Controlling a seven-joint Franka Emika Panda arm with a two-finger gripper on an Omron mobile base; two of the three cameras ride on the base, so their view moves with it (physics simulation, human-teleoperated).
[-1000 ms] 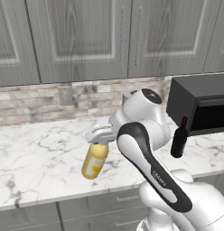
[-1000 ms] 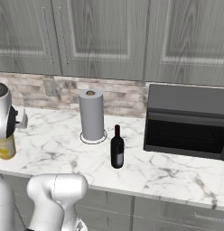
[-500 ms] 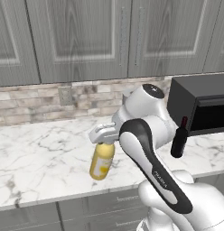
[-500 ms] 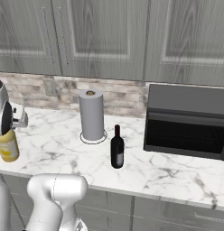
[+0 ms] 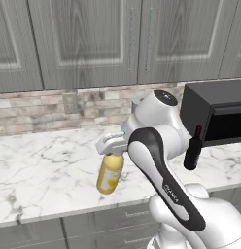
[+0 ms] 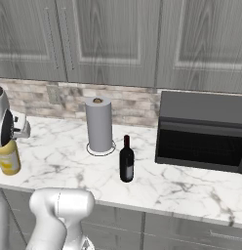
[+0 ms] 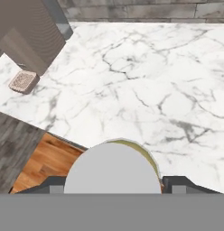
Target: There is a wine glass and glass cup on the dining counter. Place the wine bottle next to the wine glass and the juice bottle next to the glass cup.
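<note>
yellow plastic is showing under the gripper [image 5: 112, 147]: the juice bottle [image 5: 110, 173] is hanging from it by the neck, tilted slightly, its base above the marble worktop [image 5: 44, 165] near the front edge. the jaws are sitting closed narrowly around the bottle's top; in the hand view the grey-white cap [image 7: 113, 168] is lying between the two dark finger tips [image 7: 179, 183], with the worktop and a strip of wooden floor [image 7: 47, 162] below it. in the right base view the juice bottle [image 6: 8, 157] is appearing at the far left, under the white arm. the wine bottle [image 6: 126, 160] is standing upright on the worktop, just in front of the grey paper-towel roll [image 6: 99, 125] and left of the black microwave [image 6: 203, 132]. grey cabinets [image 5: 93, 41] are hanging over a brick-tile backsplash [image 5: 40, 109].
</note>
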